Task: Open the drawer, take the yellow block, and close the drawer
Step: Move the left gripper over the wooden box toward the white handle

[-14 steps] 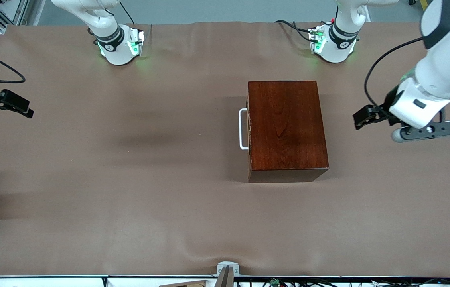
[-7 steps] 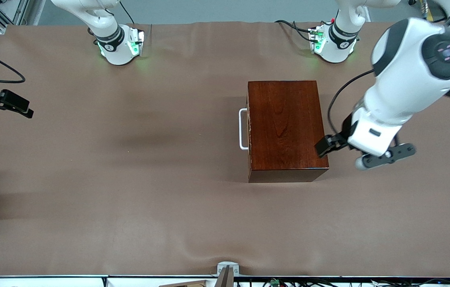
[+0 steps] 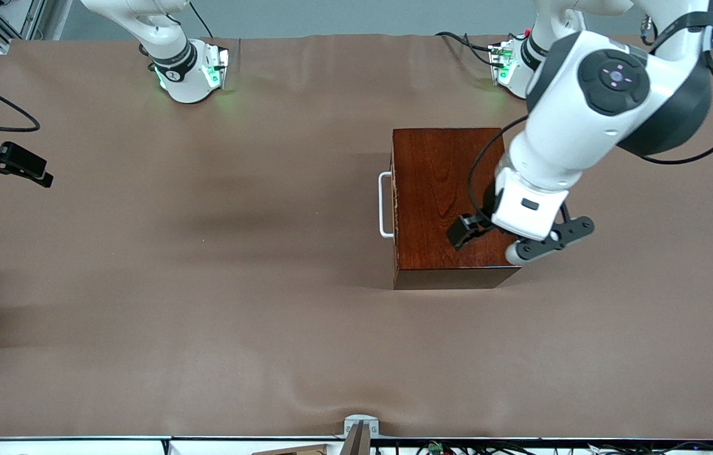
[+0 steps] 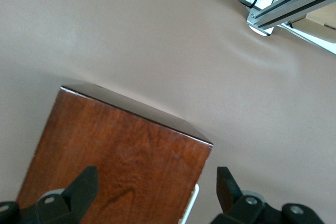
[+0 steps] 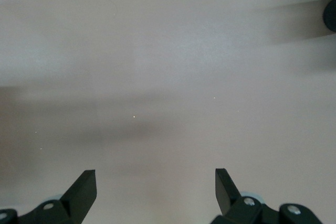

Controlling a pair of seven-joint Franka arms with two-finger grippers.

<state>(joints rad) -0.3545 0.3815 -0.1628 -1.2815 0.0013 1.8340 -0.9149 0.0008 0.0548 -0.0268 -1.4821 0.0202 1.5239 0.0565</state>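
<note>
Front view shows us barely started: the drawer [image 3: 394, 203] sits shut in its dark wooden box [image 3: 451, 202] right of frame centre, white handle [image 3: 384, 205] untouched, and the yellow block is out of sight, presumably inside. Our left gripper [image 4: 155, 187] hovers over the box top, fingers spread and empty. Our right gripper [image 5: 156, 187] waits over bare table [image 3: 205, 284], fingers spread too. Opening, taking and closing all remain.

one drawer [image 3: 387, 205] – two tools [image 4: 155, 190]
</note>
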